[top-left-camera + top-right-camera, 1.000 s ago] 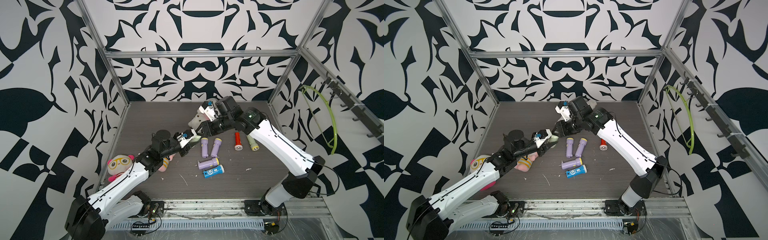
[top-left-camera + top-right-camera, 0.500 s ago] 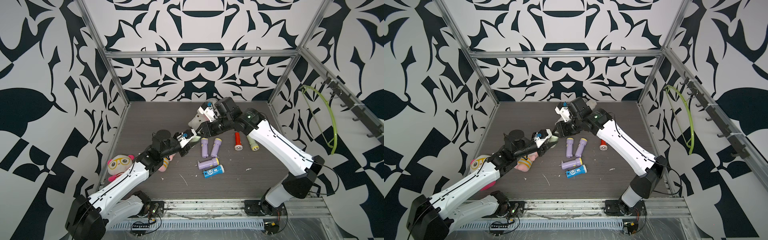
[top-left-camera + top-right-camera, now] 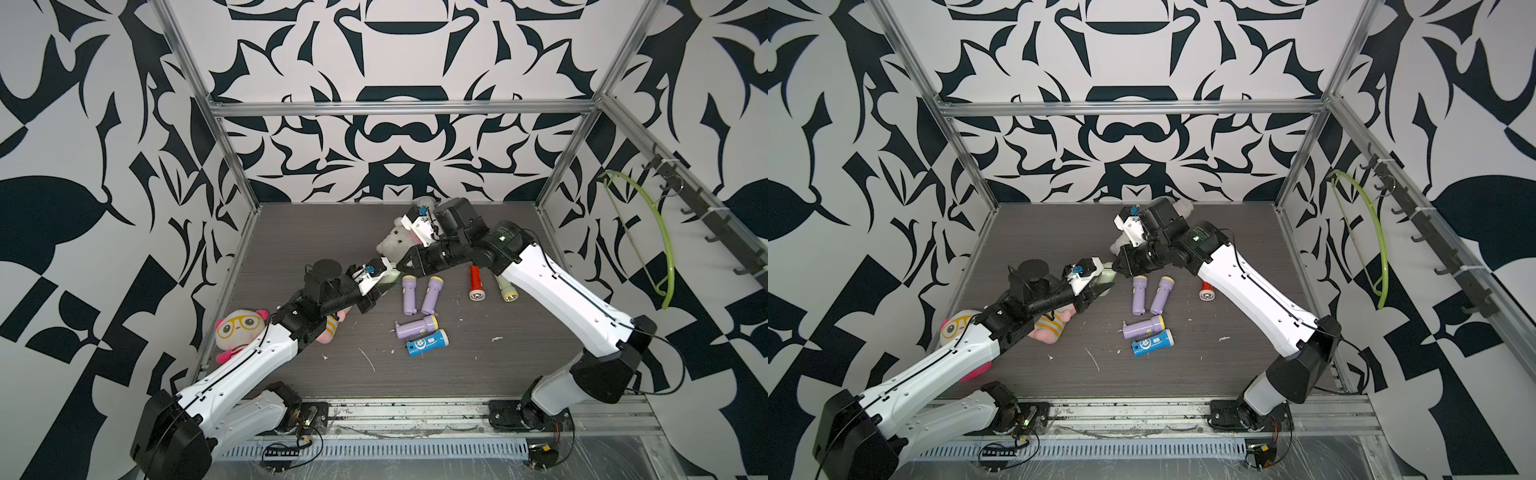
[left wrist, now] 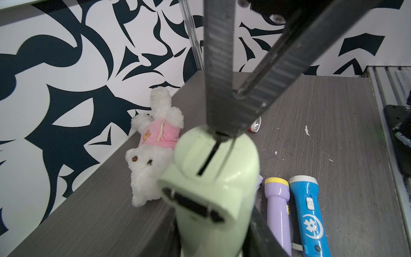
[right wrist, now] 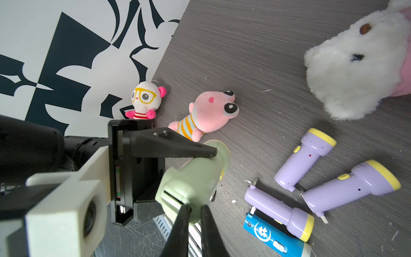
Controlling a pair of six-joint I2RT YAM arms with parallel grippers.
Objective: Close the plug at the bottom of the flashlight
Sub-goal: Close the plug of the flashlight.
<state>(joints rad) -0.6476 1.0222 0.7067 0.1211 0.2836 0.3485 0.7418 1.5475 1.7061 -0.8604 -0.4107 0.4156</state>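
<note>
**Hazards.** I hold the pale green flashlight [image 5: 195, 175] in the air between my two arms, clear of the worktop [image 5: 255, 55]. My left gripper [image 3: 382, 288] grasps it near the head end, while the push that closes the plug must land on the opposite, bottom end. In my judgement this makes a long lever. A push off the axis may turn the body in the left grip or draw it out. It would then drop among the purple flashlights [image 5: 307, 159] on the worktop below and to one side. The shell is smooth and rounded, so my right tips may also skid off the end and leave the plug half folded. The camera housing [image 5: 60, 211] on my left wrist stands near my right fingers, so a skid toward it risks a knock.

**Gripper state.**
- **Left gripper:** clenched on the flashlight, with one finger [image 5: 178, 145] lying across the widened head.
- **Right gripper [image 5: 198, 211]:** drawn in to a narrow slit, with its tips touching the bottom end of the flashlight. The plug lies under or beside those tips. I cannot tell whether it is pinched between them, nor whether it sits flush.
</note>
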